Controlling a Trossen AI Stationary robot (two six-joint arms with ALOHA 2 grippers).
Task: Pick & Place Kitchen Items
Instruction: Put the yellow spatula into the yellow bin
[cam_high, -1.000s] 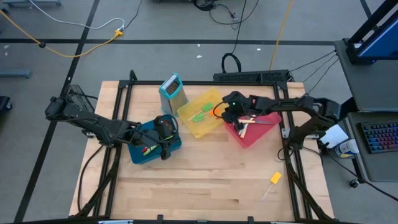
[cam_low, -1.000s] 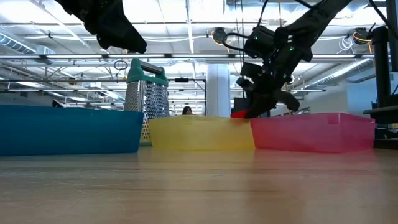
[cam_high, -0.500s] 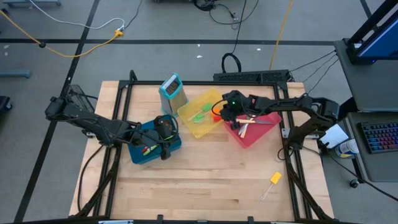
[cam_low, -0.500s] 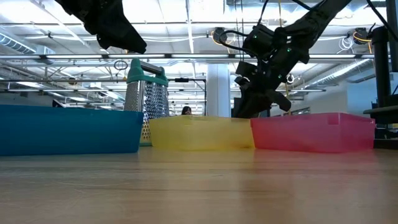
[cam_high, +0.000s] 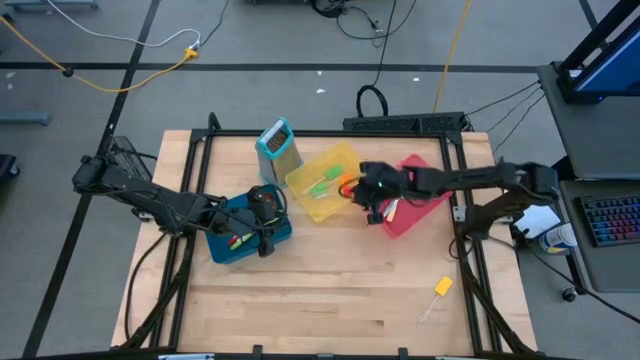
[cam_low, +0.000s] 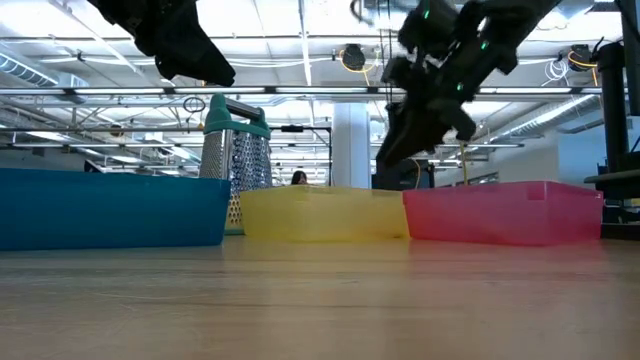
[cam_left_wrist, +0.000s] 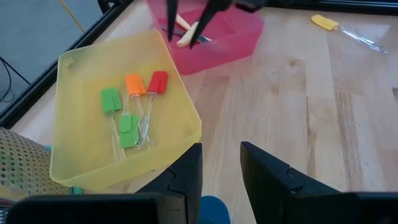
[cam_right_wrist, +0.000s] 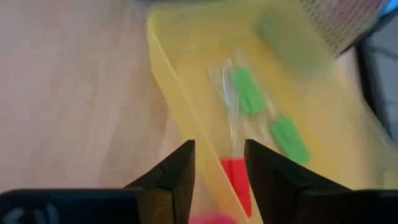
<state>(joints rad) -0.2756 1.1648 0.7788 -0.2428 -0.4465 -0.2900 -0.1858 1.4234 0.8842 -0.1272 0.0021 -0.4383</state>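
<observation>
Yellow plastic bin (cam_high: 322, 183) under my right hand (cam_high: 368, 205), with the small spatulas lying inside.

My right hand hangs above the seam between that yellow bin and the red plastic bin (cam_high: 420, 200), its two dark fingers spread with nothing between them. In the yellow bin lie clear-handled mini spatulas: two with green heads (cam_left_wrist: 112, 100), one with an orange head (cam_left_wrist: 135, 84) and one with a red head (cam_left_wrist: 157, 81), side by side. Wooden and cream-handled utensils (cam_left_wrist: 186, 34) rest in the red bin. A yellow-headed spatula (cam_high: 441, 287) lies alone on the wooden counter (cam_high: 330, 300), well apart. My left hand (cam_left_wrist: 219, 171) hovers over the blue plastic bin (cam_high: 245, 238), fingers parted and empty.
</observation>
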